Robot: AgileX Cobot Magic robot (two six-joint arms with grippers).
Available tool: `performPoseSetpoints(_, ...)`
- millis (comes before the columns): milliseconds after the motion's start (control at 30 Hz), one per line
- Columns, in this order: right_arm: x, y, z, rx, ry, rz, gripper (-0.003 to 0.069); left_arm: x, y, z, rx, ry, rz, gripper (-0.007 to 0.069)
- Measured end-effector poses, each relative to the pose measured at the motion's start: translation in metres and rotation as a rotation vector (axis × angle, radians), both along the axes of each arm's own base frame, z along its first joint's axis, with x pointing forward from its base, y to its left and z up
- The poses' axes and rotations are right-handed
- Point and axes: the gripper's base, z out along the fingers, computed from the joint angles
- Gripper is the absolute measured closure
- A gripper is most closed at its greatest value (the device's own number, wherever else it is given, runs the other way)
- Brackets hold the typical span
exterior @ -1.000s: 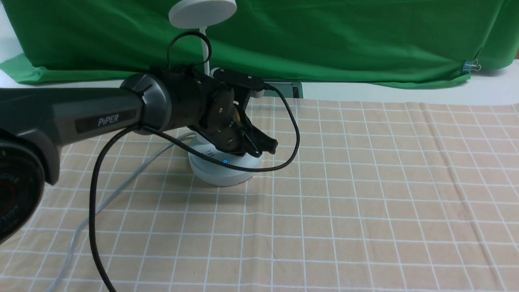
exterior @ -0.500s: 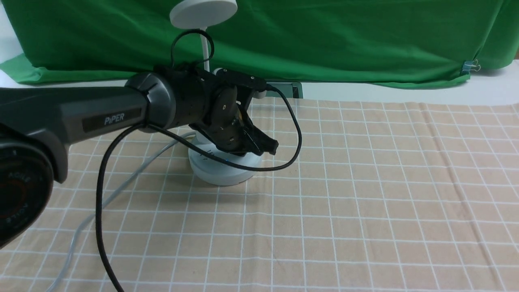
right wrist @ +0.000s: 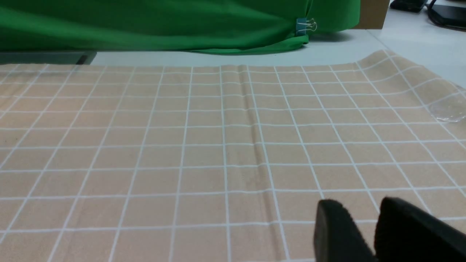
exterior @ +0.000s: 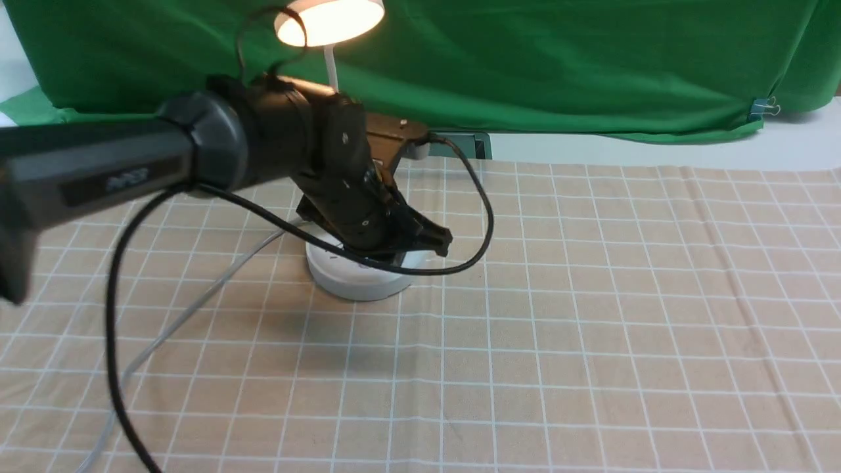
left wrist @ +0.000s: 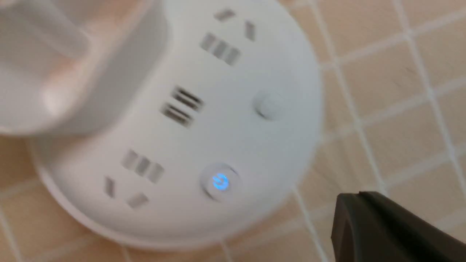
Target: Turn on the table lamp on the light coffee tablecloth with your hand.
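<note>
Lamp (exterior: 358, 282) on the light coffee tablecloth (exterior: 591, 315), right by the fingers of the left gripper (left wrist: 360, 194), with a warm light shining from the disc head (exterior: 328, 21), above and beyond them. Round white base near those fingers, partly hidden by the arm in the front view; contact impossible to tell. Blue-lit button (left wrist: 220, 181) on the base, near the same fingers, and a plain second button (left wrist: 268, 104) farther from them. Left fingers closed together, with nothing visible in their grip. Grey cord (exterior: 190, 312) over the cloth, to the left of the left fingers. Right gripper (right wrist: 358, 205) slightly open, a narrow gap between its fingers, over creased cloth well apart from the lamp. Beyond both pairs of fingers, green backdrop (exterior: 558, 72) and a strip of white desk (exterior: 644, 150).
</note>
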Motion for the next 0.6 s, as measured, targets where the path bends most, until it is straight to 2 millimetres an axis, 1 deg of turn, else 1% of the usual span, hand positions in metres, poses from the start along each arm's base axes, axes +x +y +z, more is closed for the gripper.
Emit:
performPoseSetpoints(133,0.000,0.000,0.000,0.000,0.000,0.000,0.0421,-0.029,0.004,-0.003,-0.026,0.055,-0.045,0.0623)
performPoseSetpoints(200,0.000,0.000,0.000,0.000,0.000,0.000,0.0421,-0.052,0.012,-0.007,-0.024,0.080,-0.052,0.0623)
performPoseSetpoints(267,0.000,0.000,0.000,0.000,0.000,0.000,0.0421,-0.079,0.028,0.004,-0.048,0.031,-0.049,0.0623)
performPoseSetpoints(300,0.000,0.000,0.000,0.000,0.000,0.000,0.0421,-0.091,0.036,0.011,-0.065,-0.008,-0.043,0.0623)
performPoseSetpoints(333,0.000,0.000,0.000,0.000,0.000,0.000,0.0421,-0.098,0.041,0.016,-0.078,-0.037,-0.038,0.0623)
performPoseSetpoints(400,0.000,0.000,0.000,0.000,0.000,0.000,0.0421,-0.129,0.063,0.041,-0.152,-0.193,-0.014,0.0623)
performPoseSetpoints(433,0.000,0.000,0.000,0.000,0.000,0.000,0.0421,-0.140,0.071,0.049,-0.181,-0.255,-0.006,0.0623)
performPoseSetpoints(467,0.000,0.000,0.000,0.000,0.000,0.000,0.0421,-0.151,0.080,0.052,-0.202,-0.308,0.002,0.0623)
performPoseSetpoints(500,0.000,0.000,0.000,0.000,0.000,0.000,0.0421,-0.154,0.083,0.058,-0.220,-0.350,0.004,0.0623)
performPoseSetpoints(533,0.000,0.000,0.000,0.000,0.000,0.000,0.0421,-0.171,0.096,0.066,-0.262,-0.458,0.015,0.0623)
performPoseSetpoints(567,0.000,0.000,0.000,0.000,0.000,0.000,0.0421,-0.181,0.103,0.069,-0.285,-0.512,0.024,0.0623)
performPoseSetpoints(600,0.000,0.000,0.000,0.000,0.000,0.000,0.0421,-0.186,0.107,0.066,-0.290,-0.529,0.028,0.0623)
